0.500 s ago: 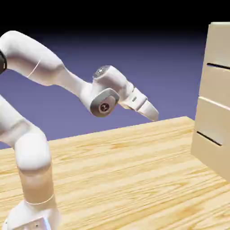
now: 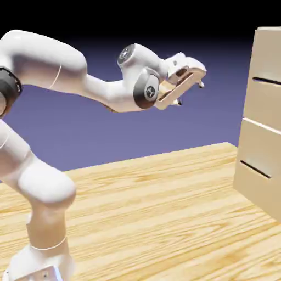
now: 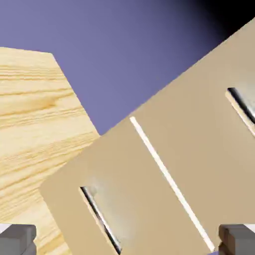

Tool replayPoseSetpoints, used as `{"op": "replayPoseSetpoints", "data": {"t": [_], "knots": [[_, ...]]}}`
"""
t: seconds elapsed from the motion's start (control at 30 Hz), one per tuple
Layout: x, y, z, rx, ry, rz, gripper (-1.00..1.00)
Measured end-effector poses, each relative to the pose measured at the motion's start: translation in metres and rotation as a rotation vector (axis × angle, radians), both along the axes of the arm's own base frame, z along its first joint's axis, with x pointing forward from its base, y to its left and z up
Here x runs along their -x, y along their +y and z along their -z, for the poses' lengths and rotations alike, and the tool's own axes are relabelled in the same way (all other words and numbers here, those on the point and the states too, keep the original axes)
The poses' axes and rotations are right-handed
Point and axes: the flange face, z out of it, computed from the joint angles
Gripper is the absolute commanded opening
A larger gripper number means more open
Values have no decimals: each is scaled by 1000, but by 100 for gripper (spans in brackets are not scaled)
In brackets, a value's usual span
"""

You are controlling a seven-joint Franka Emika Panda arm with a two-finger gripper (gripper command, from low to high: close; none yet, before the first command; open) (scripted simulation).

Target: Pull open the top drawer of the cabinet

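Note:
The pale beige cabinet (image 2: 262, 142) stands at the exterior view's right edge. Its top drawer (image 2: 270, 57) sits flush with the front below it, and a thin dark handle line (image 2: 267, 80) crosses it. My gripper (image 2: 190, 93) hangs high in the air well to the left of the cabinet, open, with nothing between its fingers. The hand view is rolled. There the top drawer (image 3: 209, 139) fills the upper right with its silver handle (image 3: 243, 104) at the edge, and the gripper (image 3: 128, 243) shows only its two grey fingertips (image 3: 17, 239) at the bottom corners.
A lower drawer front (image 3: 124, 189) with its own silver handle (image 3: 102, 216) lies beyond a pale dividing line. The wooden table (image 2: 153, 208) runs from the robot's base to the cabinet's foot.
The hand has risen and swung up toward the cabinet. It pointed down to the right before and now faces the drawer fronts. Its jaws stay open.

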Motion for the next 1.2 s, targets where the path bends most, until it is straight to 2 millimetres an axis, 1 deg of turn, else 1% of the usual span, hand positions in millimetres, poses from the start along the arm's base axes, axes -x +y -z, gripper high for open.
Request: {"op": "replayPoseSetpoints", "data": {"t": [0.13,0.27,0.4,0.53,0.67,0.83,1.03,1.2], "knots": [[-12,-4,-22,235,-105,-133,0],[-27,-10,-38,480,-203,-243,0],[-45,-17,-46,736,-288,-335,0],[-66,-23,-49,1004,-358,-414,0],[-90,-29,-45,1284,-408,-485,0],[-123,-34,-33,1652,-442,-568,0],[-164,-34,-10,2118,-438,-669,0],[-197,-30,12,2527,-393,-755,0]]}}
